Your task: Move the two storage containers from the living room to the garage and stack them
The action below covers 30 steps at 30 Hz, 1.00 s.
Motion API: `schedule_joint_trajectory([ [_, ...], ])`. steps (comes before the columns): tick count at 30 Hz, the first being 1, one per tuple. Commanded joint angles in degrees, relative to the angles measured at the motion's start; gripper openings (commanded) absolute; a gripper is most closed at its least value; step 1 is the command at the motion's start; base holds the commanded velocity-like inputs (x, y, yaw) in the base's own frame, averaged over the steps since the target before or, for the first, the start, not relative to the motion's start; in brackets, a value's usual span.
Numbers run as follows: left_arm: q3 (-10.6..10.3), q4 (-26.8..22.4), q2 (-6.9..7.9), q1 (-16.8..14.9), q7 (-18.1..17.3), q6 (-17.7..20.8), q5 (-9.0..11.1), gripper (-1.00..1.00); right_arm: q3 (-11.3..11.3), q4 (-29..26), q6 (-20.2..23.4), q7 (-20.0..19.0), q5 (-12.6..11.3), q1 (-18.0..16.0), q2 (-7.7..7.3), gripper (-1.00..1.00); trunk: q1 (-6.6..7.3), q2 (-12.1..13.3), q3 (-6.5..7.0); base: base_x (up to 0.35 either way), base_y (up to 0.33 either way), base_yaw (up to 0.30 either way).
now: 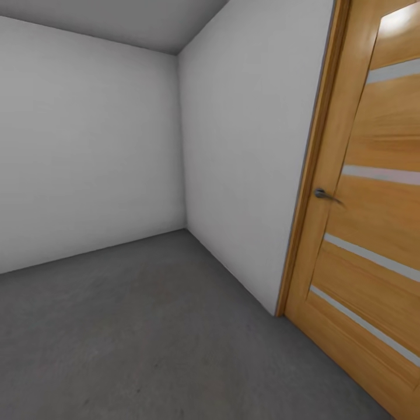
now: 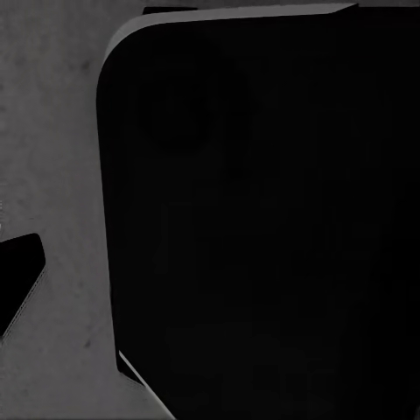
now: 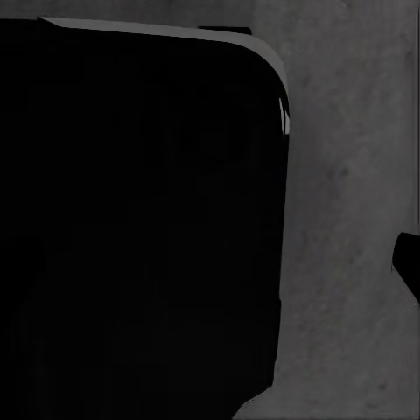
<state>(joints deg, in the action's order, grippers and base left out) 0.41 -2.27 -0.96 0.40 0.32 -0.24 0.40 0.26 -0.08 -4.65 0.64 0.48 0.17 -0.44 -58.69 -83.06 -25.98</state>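
The head view looks into a bare corner of the garage: two plain grey-white walls (image 1: 87, 146) meet at one corner under a grey ceiling (image 1: 134, 20), and the floor (image 1: 146, 338) below them is dark grey, rough and faintly speckled, like concrete. At the right stands one wooden door (image 1: 373, 233) of warm orange-brown grain with four pale horizontal strips across it, set in a matching frame, with one dark metal handle (image 1: 326, 195) near its edge. The door's foot meets the floor just beside the end of the right-hand wall. In the left wrist view a big black rounded body (image 2: 262, 219) hangs close over the same grey floor (image 2: 52, 131), with a small dark piece at one edge; the right wrist view shows a like black shape (image 3: 140, 219) over speckled floor (image 3: 350, 175). Whether either claw is released or clenched, I cannot tell, since no fingers can be made out in the dark.
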Motion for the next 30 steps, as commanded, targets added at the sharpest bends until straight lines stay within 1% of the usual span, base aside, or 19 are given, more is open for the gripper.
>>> schedule_joint_trajectory([
  [1,0.0,-0.1,-0.01,0.0,0.0,0.0,0.0,1.0,0.0,0.0,-0.2,0.1,0.1,0.0,0.0,1.0,-0.04,0.0,-0.03,0.336,0.0,0.0],
  [8,0.0,-0.1,-0.01,0.0,0.1,0.0,0.0,1.0,0.0,0.0,-0.2,0.1,0.0,0.0,0.0,1.0,-0.04,0.0,-0.03,0.336,0.0,-0.015],
  [12,0.0,-0.1,-0.01,0.0,0.0,0.0,0.0,1.0,0.0,0.0,-0.2,0.1,0.0,0.0,0.0,1.0,-0.04,0.0,-0.03,0.259,0.0,-0.206],
  [30,0.0,-0.1,-0.01,0.0,0.1,-0.1,0.0,1.0,0.0,0.0,-0.2,0.1,-0.1,0.0,0.0,1.0,-0.04,0.0,-0.03,0.021,0.0,-0.273],
])
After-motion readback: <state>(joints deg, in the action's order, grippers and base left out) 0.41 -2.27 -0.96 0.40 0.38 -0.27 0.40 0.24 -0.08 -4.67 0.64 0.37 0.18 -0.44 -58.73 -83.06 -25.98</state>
